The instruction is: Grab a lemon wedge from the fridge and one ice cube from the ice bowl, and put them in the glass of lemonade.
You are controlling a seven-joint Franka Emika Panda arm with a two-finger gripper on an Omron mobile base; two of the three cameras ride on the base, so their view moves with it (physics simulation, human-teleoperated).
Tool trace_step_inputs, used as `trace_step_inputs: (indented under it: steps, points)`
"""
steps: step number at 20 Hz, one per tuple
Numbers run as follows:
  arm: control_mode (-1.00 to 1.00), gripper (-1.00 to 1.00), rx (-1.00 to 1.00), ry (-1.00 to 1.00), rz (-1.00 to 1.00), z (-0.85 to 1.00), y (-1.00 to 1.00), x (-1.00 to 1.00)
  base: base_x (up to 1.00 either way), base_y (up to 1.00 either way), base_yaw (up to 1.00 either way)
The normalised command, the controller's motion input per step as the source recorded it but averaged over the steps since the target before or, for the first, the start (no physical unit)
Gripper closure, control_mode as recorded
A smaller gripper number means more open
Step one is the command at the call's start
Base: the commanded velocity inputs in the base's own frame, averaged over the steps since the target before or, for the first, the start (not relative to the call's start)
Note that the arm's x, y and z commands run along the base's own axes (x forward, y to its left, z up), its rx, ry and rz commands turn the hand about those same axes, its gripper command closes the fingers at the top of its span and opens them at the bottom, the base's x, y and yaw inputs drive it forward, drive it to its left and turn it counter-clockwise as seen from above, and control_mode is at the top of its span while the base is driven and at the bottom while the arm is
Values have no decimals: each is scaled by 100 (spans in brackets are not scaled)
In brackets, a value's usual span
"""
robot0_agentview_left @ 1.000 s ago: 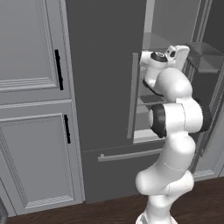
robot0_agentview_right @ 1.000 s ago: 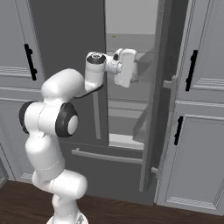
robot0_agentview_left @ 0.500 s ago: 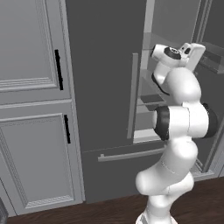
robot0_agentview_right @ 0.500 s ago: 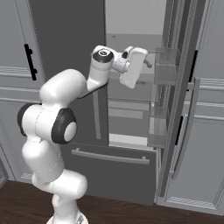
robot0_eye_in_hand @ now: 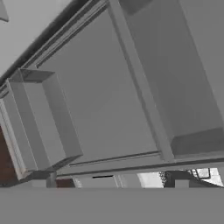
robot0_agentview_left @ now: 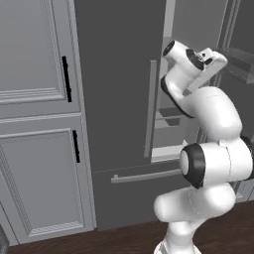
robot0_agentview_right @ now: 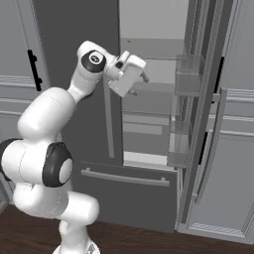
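So there was one fridge [robot0_agentview_right: 149, 198] here, dark grey, and its right door [robot0_agentview_right: 206, 99] was swung wide open while the left door [robot0_agentview_left: 119, 84] was shut. Three long pale bar handles showed: one upright on the left door [robot0_agentview_left: 150, 106], one on the open right door and one lying flat across the lower drawer [robot0_agentview_right: 124, 177]. On the inside of the open door sat two clear bins [robot0_agentview_right: 188, 77], one above the other, and inside the fridge there were a few pale shelves [robot0_agentview_right: 146, 126], with a small yellowish thing on the upper one.

Either side of the fridge were paler panelled cabinets [robot0_agentview_left: 34, 124] with short black handles [robot0_agentview_left: 65, 78], two of those handles on the left side. Below the fridge ran a dark wood floor [robot0_agentview_right: 149, 240].

The gripper [robot0_agentview_right: 143, 74] was up in front of the open gap, level with the upper shelves, between the shut left door and the door bins. Its jaws stood wide apart with nothing between them. The white arm itself covered a good part of the fridge's inside from the left camera. The small yellowish spot on the upper shelf was likely the lemon wedge.
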Motion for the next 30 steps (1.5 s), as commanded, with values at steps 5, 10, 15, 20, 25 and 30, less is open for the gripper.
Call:
trace_step_inputs:
  steps: [5, 10, 15, 20, 25, 30]
  points:
    - [-100, -100, 77, -38, 29, -67, 34, -26, 0, 0, 0]
    - [-100, -100, 65, -39, 27, -48, 57, -34, 0, 0, 0]
    - [-100, -100, 9, -11, 25, 16, 88, -44, 0, 0, 0]
    - [-100, -100, 0, 0, 20, 0, 78, 63, 0, 0, 0]
    - [-100, -100, -4, 1, 4, 0, 39, 99, 0, 0, 0]
    - [-100, -100, 0, 0, 0, -8, 1, 57, 0, 0, 0]
